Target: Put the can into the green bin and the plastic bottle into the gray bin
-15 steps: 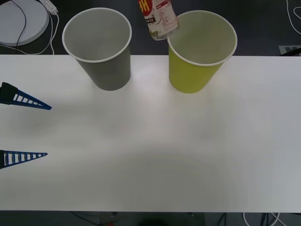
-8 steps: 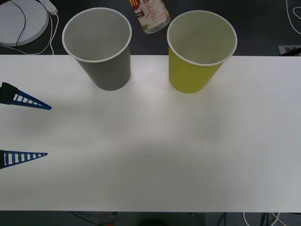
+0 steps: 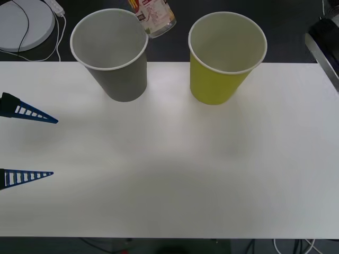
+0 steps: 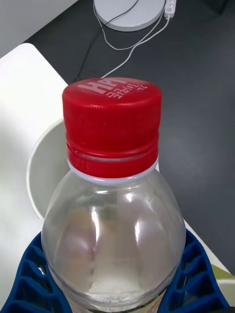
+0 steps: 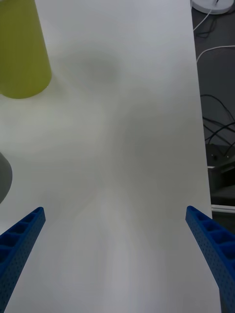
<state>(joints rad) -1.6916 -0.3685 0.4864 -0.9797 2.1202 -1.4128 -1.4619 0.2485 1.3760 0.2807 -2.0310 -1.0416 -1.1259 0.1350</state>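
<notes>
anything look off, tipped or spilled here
Nothing stands out. The gray bin and green bin stand upright on the white table, with no spill. The right gripper holds the plastic bottle in the air by the gray bin's rim. The left gripper waits open at the table's left edge.

open gap between gray bin (image 3: 110, 52) and green bin (image 3: 226, 53), bare table (image 3: 169, 174) in front

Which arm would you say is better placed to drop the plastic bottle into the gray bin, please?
The right: its gripper already clamps the plastic bottle beside the gray bin rim. The left gripper hangs open and empty over the table's left edge.
</notes>
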